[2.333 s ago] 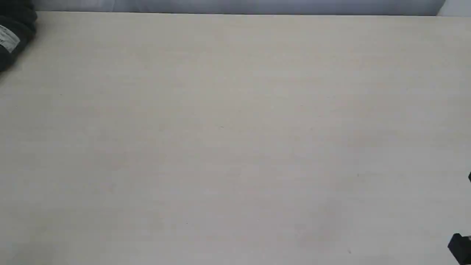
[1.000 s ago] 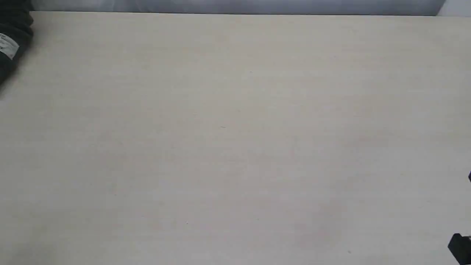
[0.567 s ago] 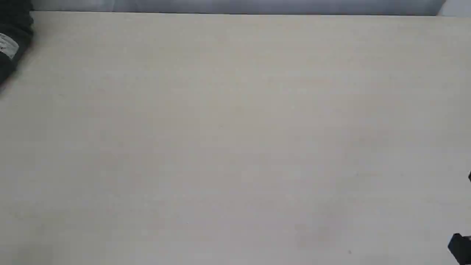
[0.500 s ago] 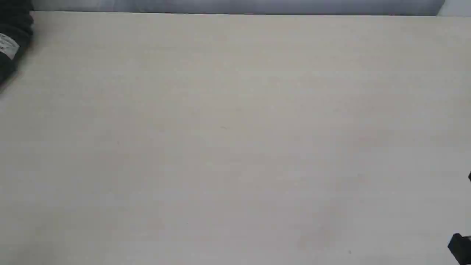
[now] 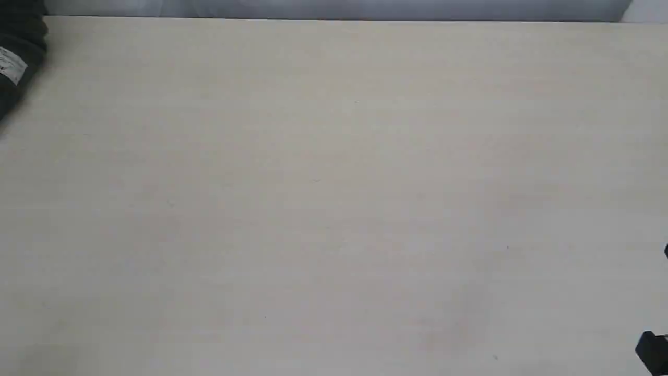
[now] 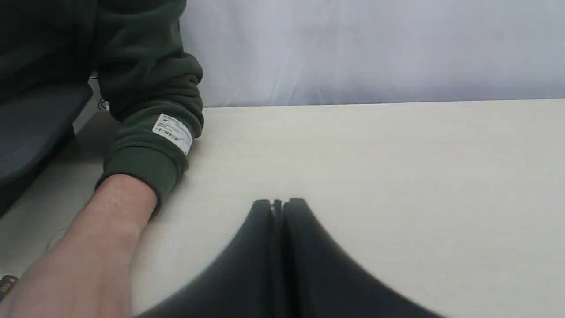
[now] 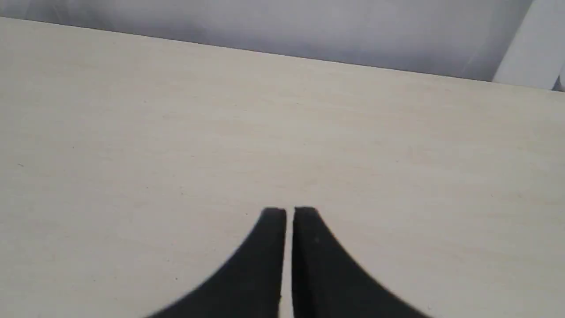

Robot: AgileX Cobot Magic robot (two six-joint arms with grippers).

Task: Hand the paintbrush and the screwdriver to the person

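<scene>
The paintbrush and the screwdriver are not clearly in view in any frame; only a brown end of what may be one of them shows by the person's hand. The person's bare forearm in a dark green sleeve rests on the table, close beside my left gripper. That gripper is shut with nothing between its fingers. In the exterior view only the sleeve shows, at the far left corner. My right gripper hangs shut and empty over bare tabletop; the person's hand is cut off by the frame edge.
The pale wooden table ends at a grey-white backdrop along its far edge. A black piece of the right arm pokes in at the near right corner. A dark chair seat stands beyond the table's left end.
The green sleeve has drawn back a little toward the left edge of the exterior view and then held still. The black arm piece at the right has not moved.
</scene>
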